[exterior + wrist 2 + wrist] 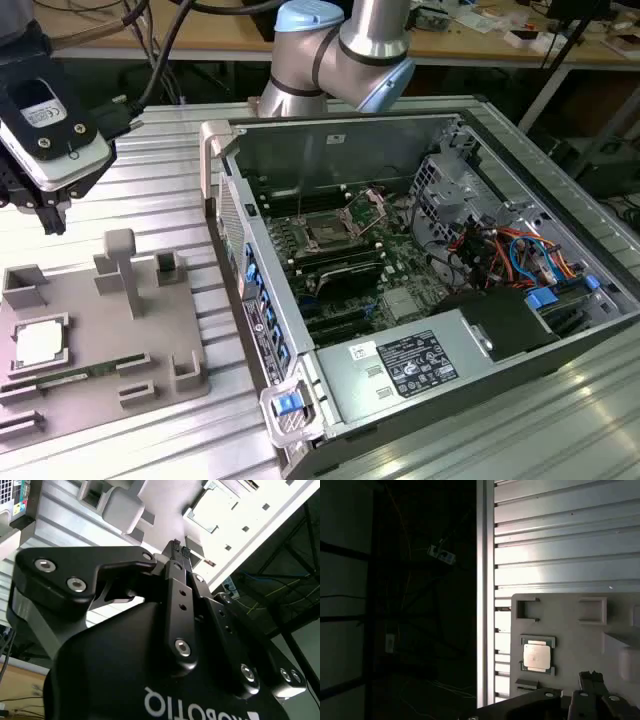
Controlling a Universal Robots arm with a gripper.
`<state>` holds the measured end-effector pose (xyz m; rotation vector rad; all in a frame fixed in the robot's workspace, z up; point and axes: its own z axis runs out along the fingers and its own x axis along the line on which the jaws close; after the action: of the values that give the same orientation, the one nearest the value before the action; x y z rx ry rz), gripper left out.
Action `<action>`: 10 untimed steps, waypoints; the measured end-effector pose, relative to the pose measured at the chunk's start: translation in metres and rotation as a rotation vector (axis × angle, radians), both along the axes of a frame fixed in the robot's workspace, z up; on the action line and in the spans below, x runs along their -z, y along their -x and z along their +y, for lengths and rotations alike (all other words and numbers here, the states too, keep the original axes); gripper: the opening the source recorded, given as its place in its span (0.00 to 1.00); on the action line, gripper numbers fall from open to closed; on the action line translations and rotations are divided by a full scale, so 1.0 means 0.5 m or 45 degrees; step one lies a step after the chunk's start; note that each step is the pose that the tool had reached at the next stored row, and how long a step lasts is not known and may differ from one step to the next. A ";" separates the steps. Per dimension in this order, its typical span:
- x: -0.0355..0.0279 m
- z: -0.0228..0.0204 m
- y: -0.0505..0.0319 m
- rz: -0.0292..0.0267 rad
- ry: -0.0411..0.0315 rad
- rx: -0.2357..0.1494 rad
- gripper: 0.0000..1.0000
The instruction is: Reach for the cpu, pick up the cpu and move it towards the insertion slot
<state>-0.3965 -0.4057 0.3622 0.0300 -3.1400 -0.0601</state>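
Observation:
The cpu [40, 343], a silvery square chip, lies flat in a square recess of the grey tray [105, 325] at the exterior view's left. It also shows in both wrist views [537, 656] [215, 506]. My gripper [52, 218] hangs high above the tray, well clear of the cpu. Its fingertips [176, 546] stand together, shut on nothing. The gripper's tips [592, 675] also show in the first wrist view, beside the cpu. The insertion slot [325, 232], with its metal frame raised, sits on the green motherboard inside the open computer case.
The open computer case [400, 130] lies on its side at the exterior view's right, full of cables and drive bays. Upright grey posts [122, 262] rise from the tray. A long green memory stick [60, 377] lies in the tray near the cpu. The table edge [485, 605] runs close by.

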 end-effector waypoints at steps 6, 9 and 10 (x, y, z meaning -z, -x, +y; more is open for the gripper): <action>0.000 0.0000 0.014 0.0000 0.0000 0.000 0.11; 0.000 -0.0001 0.019 0.0001 0.0001 0.000 0.11; 0.000 0.0000 0.021 0.0000 0.0001 0.000 0.11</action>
<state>-0.4070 -0.4057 0.3620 0.0300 -3.1400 -0.0599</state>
